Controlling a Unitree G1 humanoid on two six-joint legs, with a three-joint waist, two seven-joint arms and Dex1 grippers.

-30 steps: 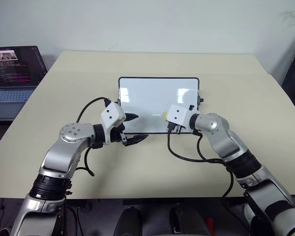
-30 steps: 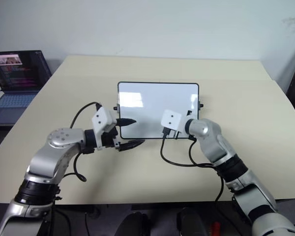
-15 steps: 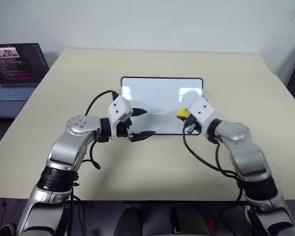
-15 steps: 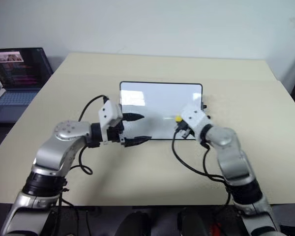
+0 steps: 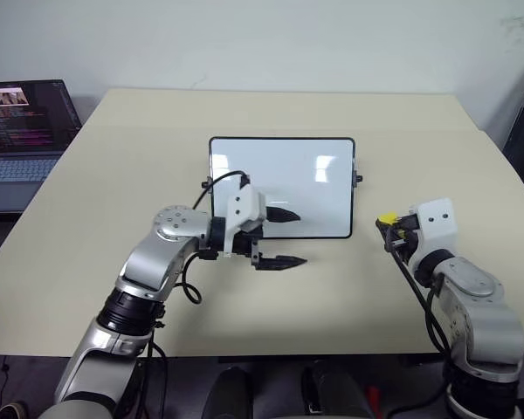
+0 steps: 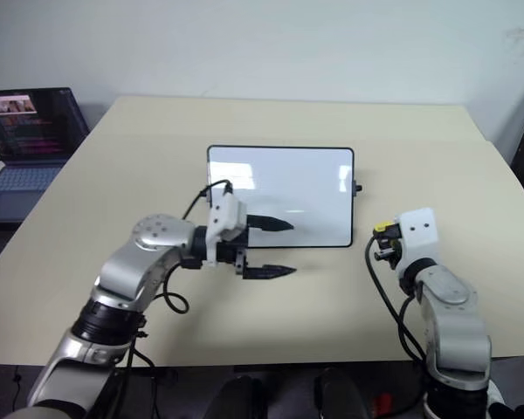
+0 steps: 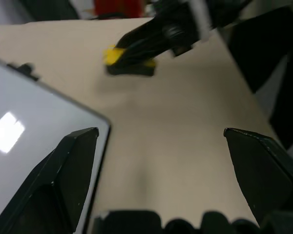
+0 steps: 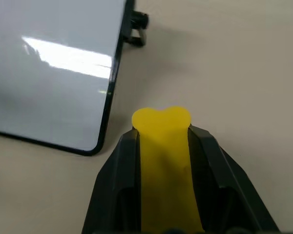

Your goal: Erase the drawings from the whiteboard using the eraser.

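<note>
Big beige table (image 5: 271, 323) underneath it all, laptop (image 5: 22, 131) parked off at the far left edge, well out of play. Centre stage, the whiteboard (image 5: 284, 166) propped up at a tilt, long sides across the view, knobs on its short sides, surface reading clean white with only window glare on it; no trace of the drawings to be made out, so by the look of it the wiping is done or very nearly. Left gripper (image 5: 284, 237) reaching in over the near edge of the board, pointing across to the right, jaws spread wide with one black finger above the white surface and the other out over the bare table, nothing between them; on the move to the right rather than stationed there to steady the board. Right gripper (image 5: 389, 229) hanging off to the right, clear of the board's short side, jaws clamped tight on the eraser (image 8: 163, 161), yellow end poking out past the fingertips, aimed at the table just beside the board's near corner. Looks like a set-down of the eraser on open tabletop coming up.
</note>
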